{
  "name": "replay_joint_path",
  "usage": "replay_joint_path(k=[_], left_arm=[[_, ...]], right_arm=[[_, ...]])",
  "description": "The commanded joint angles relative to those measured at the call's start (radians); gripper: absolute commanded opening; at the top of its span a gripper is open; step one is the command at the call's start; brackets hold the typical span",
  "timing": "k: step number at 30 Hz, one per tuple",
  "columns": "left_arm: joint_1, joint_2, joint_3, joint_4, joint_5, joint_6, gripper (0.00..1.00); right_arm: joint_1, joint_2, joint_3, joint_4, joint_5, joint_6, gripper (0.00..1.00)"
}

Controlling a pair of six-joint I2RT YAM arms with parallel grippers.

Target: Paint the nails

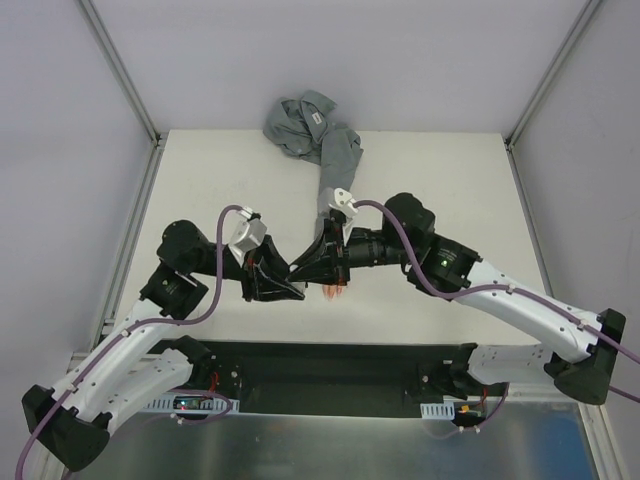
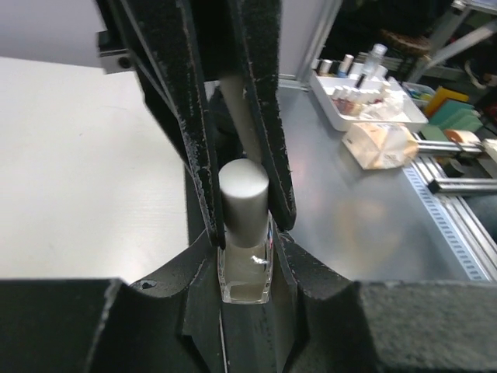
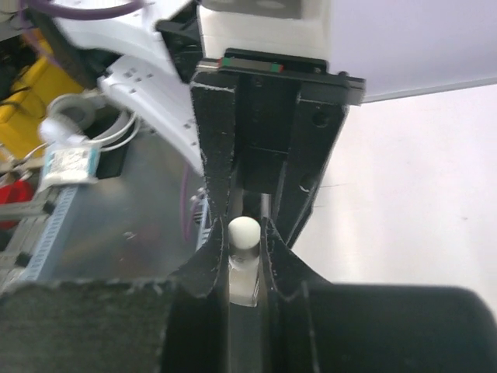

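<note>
A: Room first?
B: Pale grey walls (image 1: 350,50) on three sides, with bare aluminium posts (image 1: 120,70) at the corners. Inside is a white table (image 1: 200,200), matt and evenly lit. In the left wrist view a grey metal bench (image 2: 365,217) lies beside the table. On it sits a white tray (image 2: 345,120) of small bottles, well apart from the work.

A: Arms?
B: Both reach in from the near edge and meet over the middle of the table, tip to tip.

A: Sleeve and hand?
B: The grey sleeve (image 1: 305,125) is bunched at the far edge and runs toward the centre. The peach hand (image 1: 335,291) lies under the right arm's wrist. Only its fingertips show, just beside the two grippers. The nails are too small to make out from above.

A: Left gripper?
B: The left gripper (image 2: 245,252) is clamped on the glass body of a small clear bottle (image 2: 245,284), tight against both sides.

A: Right?
B: The right gripper (image 3: 243,252) is closed on the bottle's pale cap (image 2: 243,194). Its black fingers (image 2: 264,116) come in end-on, opposite the left one's. I cannot tell from above whether the bottle is upright or tilted.
</note>
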Motion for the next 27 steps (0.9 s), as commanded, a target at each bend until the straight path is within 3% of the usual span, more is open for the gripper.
replay_joint_path(k=[1, 2, 3, 4, 6, 8, 9, 13, 16, 17, 20, 25, 27], left_arm=[[0.045, -0.029, 0.025, -0.098, -0.254, 0.101, 0.0], [0.061, -0.032, 0.031, -0.12, -0.35, 0.12, 0.0], [0.069, -0.035, 0.032, -0.14, -0.398, 0.123, 0.0], [0.076, -0.043, 0.031, -0.167, -0.447, 0.124, 0.0], [0.101, -0.047, 0.026, -0.183, -0.528, 0.12, 0.0], [0.11, -0.043, 0.028, -0.209, -0.564, 0.117, 0.0], [0.113, -0.04, 0.031, -0.215, -0.588, 0.117, 0.0], [0.115, -0.006, 0.038, -0.227, -0.549, 0.114, 0.0], [0.115, 0.015, 0.049, -0.223, -0.469, 0.111, 0.0], [0.115, 0.018, 0.049, -0.22, -0.452, 0.105, 0.0], [0.113, 0.031, 0.042, -0.178, -0.346, 0.088, 0.0], [0.112, 0.043, 0.011, 0.022, -0.152, -0.027, 0.0], [0.099, 0.046, -0.009, 0.105, -0.056, -0.072, 0.0]], right_arm=[[0.072, -0.064, -0.063, 0.032, 0.325, 0.018, 0.01], [0.118, -0.072, -0.055, -0.011, 0.526, -0.005, 0.01], [0.279, -0.063, -0.042, -0.059, 0.81, -0.072, 0.01], [0.358, -0.04, -0.026, -0.096, 1.38, -0.076, 0.0], [0.483, 0.008, 0.055, -0.159, 1.709, -0.027, 0.0], [0.505, 0.066, 0.127, -0.223, 1.832, 0.011, 0.0], [0.508, 0.083, 0.149, -0.273, 1.826, 0.072, 0.01], [0.507, 0.112, 0.195, -0.294, 1.628, 0.055, 0.01], [0.503, 0.105, 0.206, -0.297, 1.49, -0.01, 0.2], [0.502, 0.082, 0.203, -0.295, 1.452, -0.025, 0.35], [0.47, 0.005, 0.173, -0.303, 1.278, -0.059, 0.57], [0.343, -0.13, 0.071, -0.277, 0.875, -0.045, 0.72], [0.24, -0.174, 0.042, -0.247, 0.667, -0.022, 0.72]])
